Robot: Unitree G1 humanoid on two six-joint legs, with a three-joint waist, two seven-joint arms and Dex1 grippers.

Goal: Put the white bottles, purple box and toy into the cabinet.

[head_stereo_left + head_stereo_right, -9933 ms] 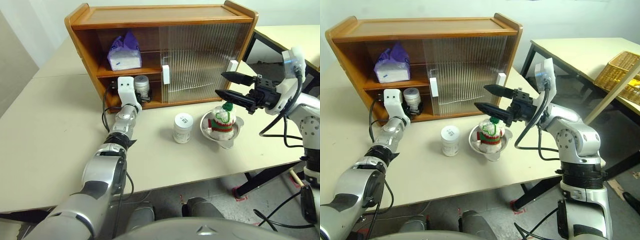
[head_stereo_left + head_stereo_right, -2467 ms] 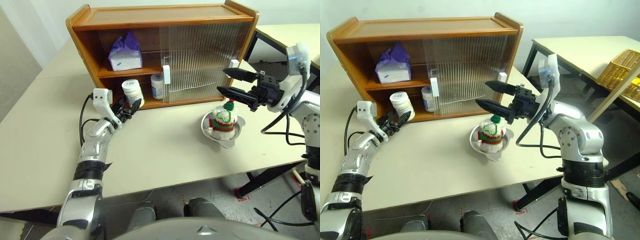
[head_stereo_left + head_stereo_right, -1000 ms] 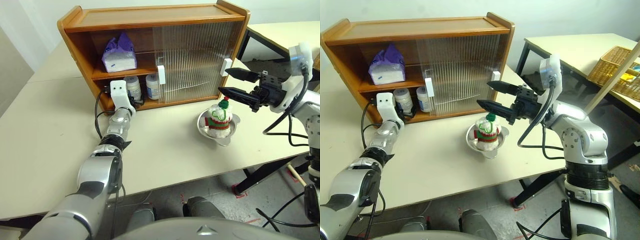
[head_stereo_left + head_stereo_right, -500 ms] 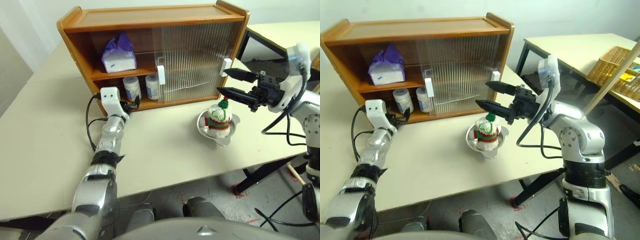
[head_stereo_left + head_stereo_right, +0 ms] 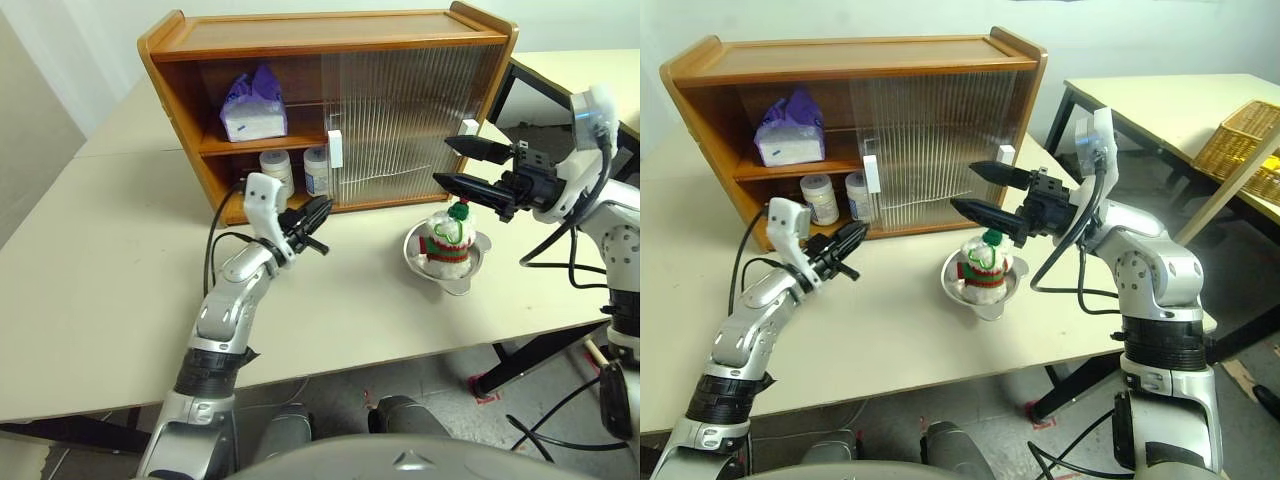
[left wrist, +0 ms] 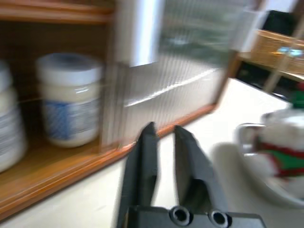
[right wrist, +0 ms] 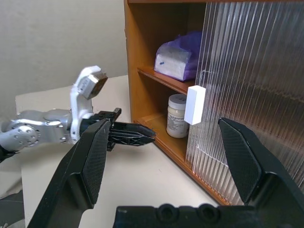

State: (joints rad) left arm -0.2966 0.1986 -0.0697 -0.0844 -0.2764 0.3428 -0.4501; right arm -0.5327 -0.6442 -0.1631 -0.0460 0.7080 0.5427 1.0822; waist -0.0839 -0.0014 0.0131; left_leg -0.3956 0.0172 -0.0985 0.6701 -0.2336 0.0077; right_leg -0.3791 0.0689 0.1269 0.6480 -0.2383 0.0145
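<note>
On the pale cream bench (image 5: 100,260), nearest the robot, the left gripper (image 5: 318,212) hangs just above the surface with its two black fingers slightly apart and nothing between them, pointing across toward the small white plush toy in the red-and-green knitted sweater (image 5: 443,243). That toy sits upright in a shallow steel bowl (image 5: 468,275) a little further out, and it is the one task item not yet stored, so the step in hand looks like fetching it. The right gripper (image 5: 458,167) hovers just above and behind the toy's green hat with its fingers spread wide and empty. To do this well, that gripper would best come down around the soft body rather than the hat, close gently, and lift straight up so the light bowl does not tip or slide with it. Furthest back stands the large orange-brown wooden cabinet with ribbed translucent sliding doors (image 5: 400,100): the lilac-purple soft tissue pack (image 5: 250,105) lies on the upper shelf, and the two squat white screw-cap bottles (image 5: 277,173) stand side by side on the lower shelf. The open left half is the only way in, with free room beside the pack.
</note>
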